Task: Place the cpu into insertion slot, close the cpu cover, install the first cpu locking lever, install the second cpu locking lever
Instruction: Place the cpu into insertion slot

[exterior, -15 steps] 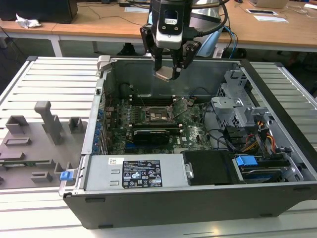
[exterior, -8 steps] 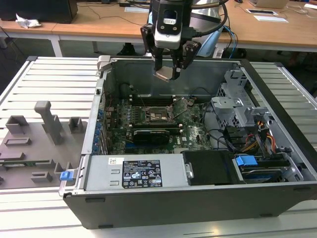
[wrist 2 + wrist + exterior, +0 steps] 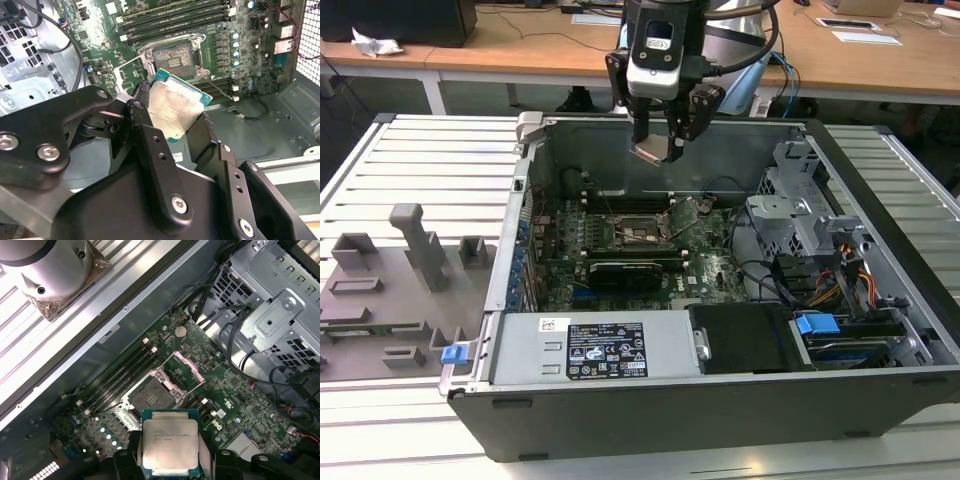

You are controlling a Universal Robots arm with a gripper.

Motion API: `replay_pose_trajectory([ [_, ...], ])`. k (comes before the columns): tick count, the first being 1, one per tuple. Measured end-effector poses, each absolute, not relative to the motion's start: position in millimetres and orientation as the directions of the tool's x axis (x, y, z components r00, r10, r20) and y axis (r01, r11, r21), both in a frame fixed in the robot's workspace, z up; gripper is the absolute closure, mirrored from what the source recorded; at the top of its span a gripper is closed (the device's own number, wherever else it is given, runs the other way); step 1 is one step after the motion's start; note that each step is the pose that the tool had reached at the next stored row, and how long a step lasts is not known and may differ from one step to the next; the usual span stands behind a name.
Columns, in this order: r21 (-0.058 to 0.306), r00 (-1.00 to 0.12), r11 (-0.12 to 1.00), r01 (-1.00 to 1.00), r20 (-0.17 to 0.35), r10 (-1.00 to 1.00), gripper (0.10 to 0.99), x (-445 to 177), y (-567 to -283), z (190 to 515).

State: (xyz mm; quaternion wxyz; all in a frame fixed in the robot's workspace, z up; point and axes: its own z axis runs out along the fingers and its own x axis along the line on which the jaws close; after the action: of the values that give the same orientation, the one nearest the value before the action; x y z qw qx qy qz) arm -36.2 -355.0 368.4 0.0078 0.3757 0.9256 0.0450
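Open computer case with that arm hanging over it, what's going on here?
A robot arm's black gripper holds a small flat square silver-grey chip in the air above the green motherboard. The square dark socket on the board is empty, and its thin silver metal cover frame stands open. The chip is not yet seated.

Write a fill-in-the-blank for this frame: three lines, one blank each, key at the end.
1. The gripper is shut on the ____.
2. The insertion slot is ____, with no chip in it.
3. The cpu cover is ____, not down over the slot.
Missing words: cpu; empty; open.
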Motion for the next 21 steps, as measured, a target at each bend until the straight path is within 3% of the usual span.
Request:
replay_pose_trajectory([
  [21, 0.089, -0.629, 0.625, 0.776, 0.019, 0.778, 0.549, -36.3, -354.9, 367.2],
])
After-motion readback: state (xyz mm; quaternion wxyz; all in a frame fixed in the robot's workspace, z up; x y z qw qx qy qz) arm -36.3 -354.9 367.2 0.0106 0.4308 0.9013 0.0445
